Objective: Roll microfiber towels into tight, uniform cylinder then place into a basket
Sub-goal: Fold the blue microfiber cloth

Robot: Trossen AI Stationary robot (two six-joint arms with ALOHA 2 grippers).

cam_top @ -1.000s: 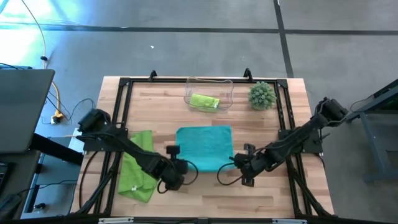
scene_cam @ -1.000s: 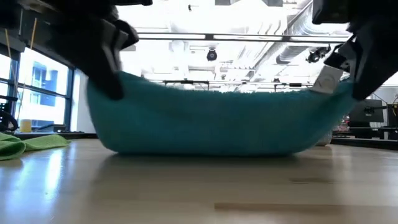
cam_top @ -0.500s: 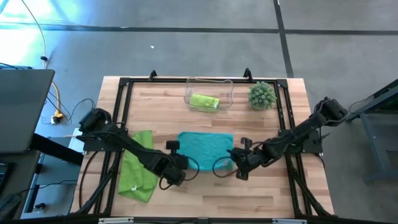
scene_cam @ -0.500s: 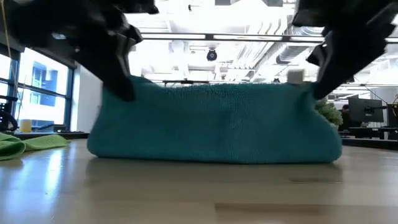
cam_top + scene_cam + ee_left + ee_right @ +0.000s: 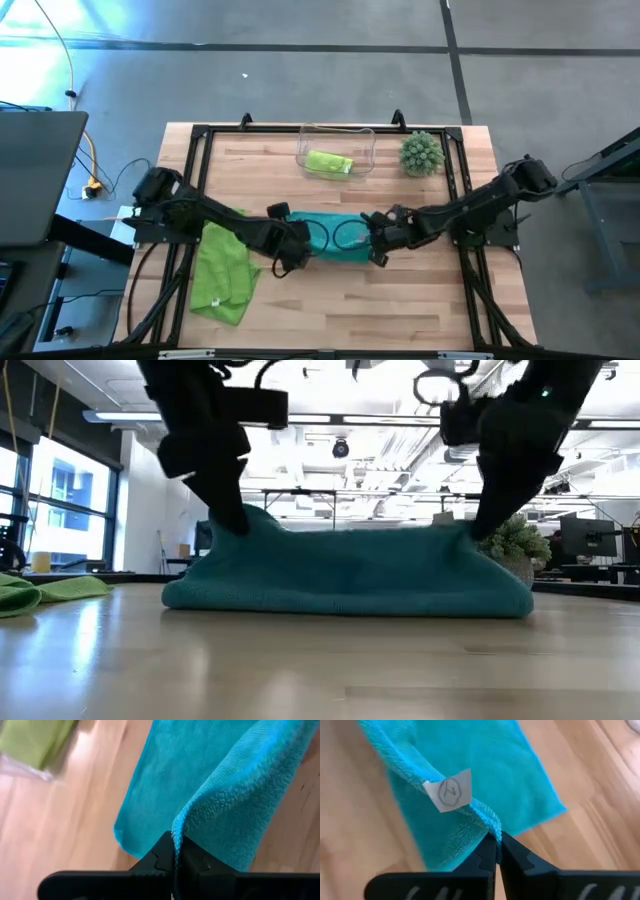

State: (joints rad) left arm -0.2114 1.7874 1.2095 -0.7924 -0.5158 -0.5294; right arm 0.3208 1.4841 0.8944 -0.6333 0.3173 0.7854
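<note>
Pale wooden plank surface (image 5: 330,300) under bright ceiling lights, fuzzy teal microfiber towel (image 5: 335,240) folded at its centre. Left end effector (image 5: 290,252) and right end effector (image 5: 377,243) each pinched shut on a towel corner. Soft, limp, light cloth, probably best gripped by edges. Lime rolled towel (image 5: 329,163) inside clear plastic basket (image 5: 367,140)

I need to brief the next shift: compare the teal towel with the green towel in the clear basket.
The teal towel lies mid-table, folded over but not yet rolled; the green towel is already a compact roll. The teal towel is pinched at its edge by both the left tool and the right tool; the green towel is untouched, resting inside the basket. The teal one covers more table. Both look like fuzzy cloth.
</note>
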